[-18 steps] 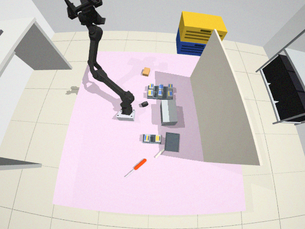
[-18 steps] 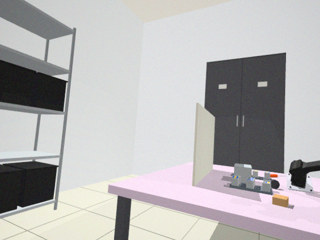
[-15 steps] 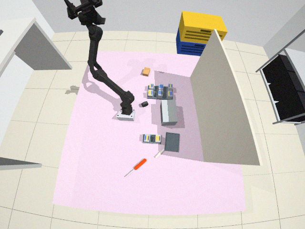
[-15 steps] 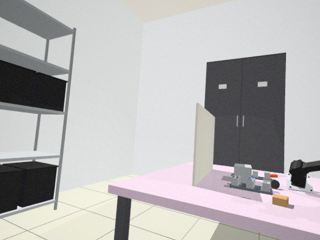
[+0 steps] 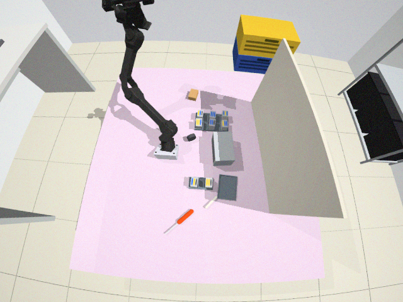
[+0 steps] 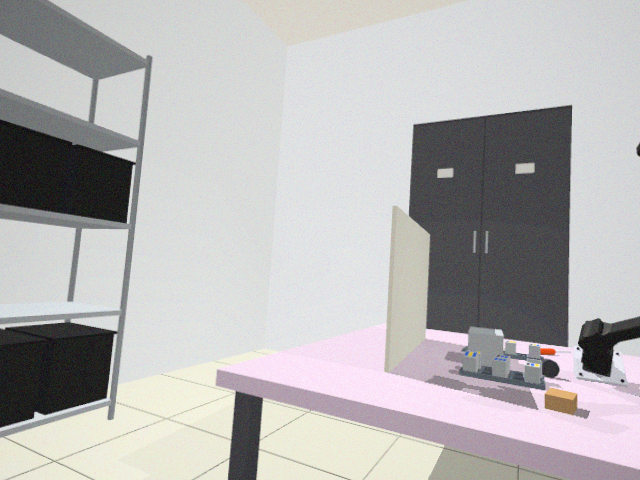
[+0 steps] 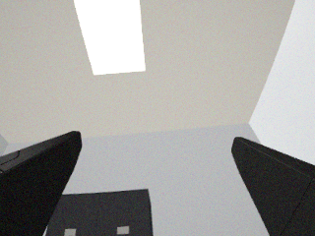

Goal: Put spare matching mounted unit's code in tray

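My gripper (image 7: 158,142) is open with nothing between its fingers. It is raised far from the blocks, at the top edge of the top view, and its wrist view shows only ceiling, walls and a dark cabinet. A dark rack (image 5: 205,128) (image 6: 508,379) carries several grey blocks with blue, yellow and white striped faces. A smaller rack (image 5: 201,187) carries a striped block (image 5: 193,182) at its left and another (image 5: 208,182) at its right, with a dark gap between. The flat dark tray (image 5: 227,187) holds nothing. No part code is readable, and I cannot tell which block is the mounted unit.
A grey box (image 5: 223,148) (image 6: 485,345) stands between the racks. A tall beige panel (image 5: 293,136) (image 6: 406,294) stands beyond it. An orange block (image 5: 192,94) (image 6: 560,400), a black round piece (image 5: 191,137) (image 6: 551,368), a red screwdriver (image 5: 185,216) and a pale stick (image 5: 210,202) lie around.
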Available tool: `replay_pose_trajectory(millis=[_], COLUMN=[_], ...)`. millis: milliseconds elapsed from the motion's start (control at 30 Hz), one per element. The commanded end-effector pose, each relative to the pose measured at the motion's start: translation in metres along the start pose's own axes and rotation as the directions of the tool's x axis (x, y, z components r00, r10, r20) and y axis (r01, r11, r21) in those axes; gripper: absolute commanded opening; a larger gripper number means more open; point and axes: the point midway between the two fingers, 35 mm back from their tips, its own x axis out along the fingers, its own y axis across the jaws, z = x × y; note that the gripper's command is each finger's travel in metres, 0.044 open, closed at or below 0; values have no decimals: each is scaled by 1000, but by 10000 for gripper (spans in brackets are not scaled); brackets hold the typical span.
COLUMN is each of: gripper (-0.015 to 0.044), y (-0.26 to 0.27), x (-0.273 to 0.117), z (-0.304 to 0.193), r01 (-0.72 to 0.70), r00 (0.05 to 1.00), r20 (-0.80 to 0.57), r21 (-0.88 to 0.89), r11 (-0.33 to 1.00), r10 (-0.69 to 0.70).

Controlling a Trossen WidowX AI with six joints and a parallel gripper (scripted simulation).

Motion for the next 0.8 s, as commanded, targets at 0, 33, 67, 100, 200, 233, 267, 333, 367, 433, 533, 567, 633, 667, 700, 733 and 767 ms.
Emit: replay_pose_trajectory(millis=[0, 33, 67, 100, 200, 233, 267, 333, 367, 433, 533, 567, 633, 667, 700, 733, 767], gripper=[440, 440, 440, 440, 440, 440, 440, 440, 440, 440, 440, 440, 440, 440, 440, 440, 440], y=[73, 89, 106, 122, 159, 166, 167, 176, 191, 224, 268, 279, 290, 302, 315, 328, 340], x=[9, 11, 12, 13, 14, 14, 14, 14, 14, 13, 10, 9, 10, 9, 6, 3, 0], z=[-6, -9, -12, -17, -29, -32, -33, -42, -48, -62, -85, -92, -109, -120, -131, -142, -153], r01=[-121, -149, -178, -208, -278, -291, -293, -308, -341, -414, -515, -542, -569, -598, -633, -666, -698], r00=[992, 988, 983, 977, 959, 955, 954, 950, 939, 908, 852, 835, 814, 791, 763, 733, 701], r20=[12, 10, 5, -1, -24, -30, -32, -46, -59, -91, -149, -167, -204, -232, -262, -293, -325], r21=[-130, -158, -187, -215, -275, -286, -283, -272, -293, -345, -405, -417, -469, -482, -489, -492, -492], r11=[984, 976, 966, 954, 920, 913, 913, 911, 893, 842, 755, 729, 676, 640, 601, 561, 520], r10=[123, 152, 182, 213, 282, 295, 297, 308, 339, 409, 502, 524, 544, 566, 591, 614, 635])
